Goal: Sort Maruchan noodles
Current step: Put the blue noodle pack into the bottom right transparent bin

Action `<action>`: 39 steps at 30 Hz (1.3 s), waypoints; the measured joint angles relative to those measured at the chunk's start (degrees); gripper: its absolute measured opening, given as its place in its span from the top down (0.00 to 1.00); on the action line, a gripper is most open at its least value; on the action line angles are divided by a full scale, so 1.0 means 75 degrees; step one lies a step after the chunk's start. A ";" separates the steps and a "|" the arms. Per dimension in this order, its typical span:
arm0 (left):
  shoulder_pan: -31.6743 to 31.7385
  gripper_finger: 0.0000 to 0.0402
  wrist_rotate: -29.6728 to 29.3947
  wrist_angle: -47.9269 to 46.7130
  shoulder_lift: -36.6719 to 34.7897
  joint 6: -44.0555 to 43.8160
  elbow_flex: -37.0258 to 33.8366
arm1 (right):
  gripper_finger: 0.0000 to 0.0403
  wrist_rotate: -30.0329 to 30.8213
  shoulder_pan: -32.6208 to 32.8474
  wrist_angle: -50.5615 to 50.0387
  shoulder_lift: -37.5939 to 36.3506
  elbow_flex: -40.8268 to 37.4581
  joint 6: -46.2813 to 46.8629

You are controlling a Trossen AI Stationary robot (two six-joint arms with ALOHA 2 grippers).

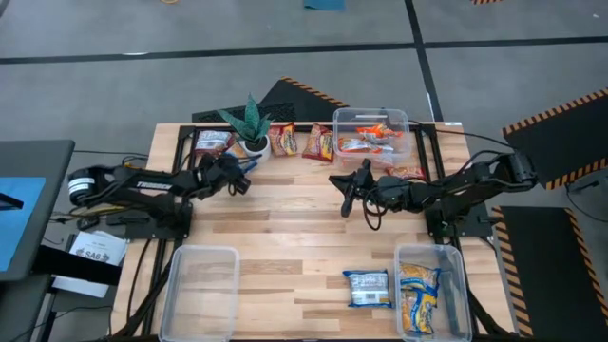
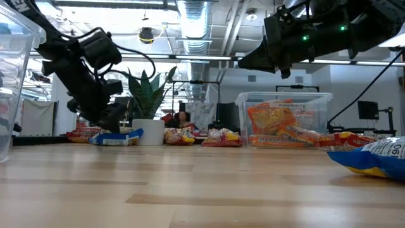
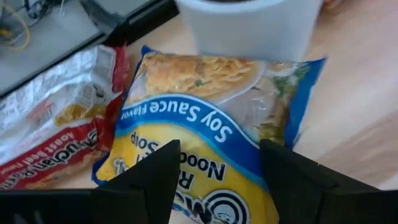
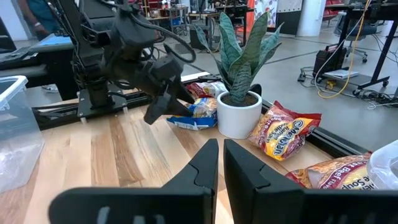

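Left claw spread open over blue-yellow packet lettered "Soy Sauce Flavor", red packet alongside, right claw closed, nothing held

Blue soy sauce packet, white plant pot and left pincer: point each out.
Blue soy sauce packet (image 3: 205, 134), left wrist view, on its blue banner.
White plant pot (image 4: 239, 116), right wrist view, on its side wall.
Left pincer (image 3: 217, 180), left wrist view, midway between its open fingertips.

blue soy sauce packet: lower end cut off by the frame edge, part behind the left gripper's fingers
red packet: cut off at the frame edge
white pot: only the base in frame
bin packets: overlapping, count unclear
near-left clear bin: mostly out of frame
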 joint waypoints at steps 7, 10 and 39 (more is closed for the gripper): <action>0.0201 0.50 0.0736 0.0316 0.0549 -0.0112 0.0015 | 0.88 0.0000 0.0011 0.0000 0.0000 0.0000 0.0053; 0.0201 0.62 0.1110 0.0201 0.0631 -0.0047 0.0023 | 0.88 -0.0005 0.0023 0.0000 0.0000 0.0000 0.0056; -0.2278 1.00 0.3486 -0.1292 0.0578 0.0536 0.2078 | 0.88 -0.1554 0.0319 -0.0019 0.0000 0.0203 0.0067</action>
